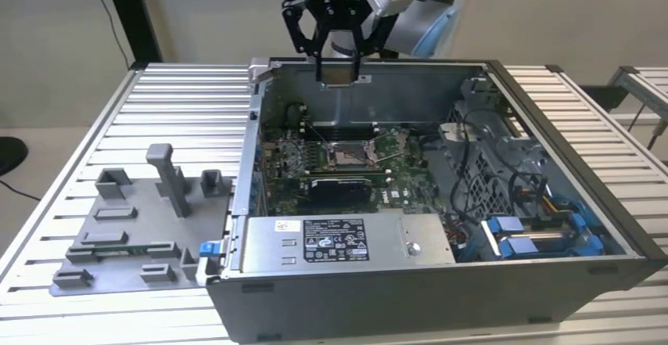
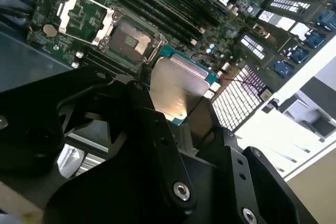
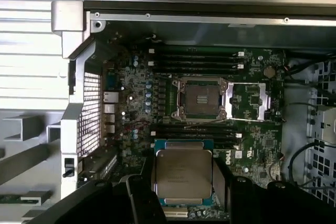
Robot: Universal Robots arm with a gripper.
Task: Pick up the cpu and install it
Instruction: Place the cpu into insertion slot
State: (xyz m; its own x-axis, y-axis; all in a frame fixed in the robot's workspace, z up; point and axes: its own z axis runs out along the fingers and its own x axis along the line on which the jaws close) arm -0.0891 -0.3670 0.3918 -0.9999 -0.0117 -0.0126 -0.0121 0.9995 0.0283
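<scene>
We see the gripper (image 1: 340, 79) hanging above the open computer case (image 1: 418, 298), with its fingers (image 3: 144, 184) closed narrowly on the cpu (image 1: 340, 70). They pinch it by two opposite edges. In both wrist views the chip's pale metal top faces the camera and its green border shows around it. It is clear of the board and touches nothing but the fingers.

In the exterior view the cpu sits at about twelve o'clock from the socket (image 1: 345, 155), up near the case's far wall and well apart from the green board (image 1: 281, 157). The socket's contact field is exposed. Its metal frame (image 3: 249, 100) lies swung open just beside it in the first wrist view. Dark memory slots (image 3: 197, 59) run on either side of the socket.

A large silver box (image 1: 345, 239) with a black-and-white label lies at six o'clock from the socket, inside the case. Blue latches (image 1: 522, 239) sit at about four o'clock. A grey fixture tray (image 1: 125, 235) rests on the slatted table (image 1: 62, 126) at about eight o'clock, just beside the case.
</scene>
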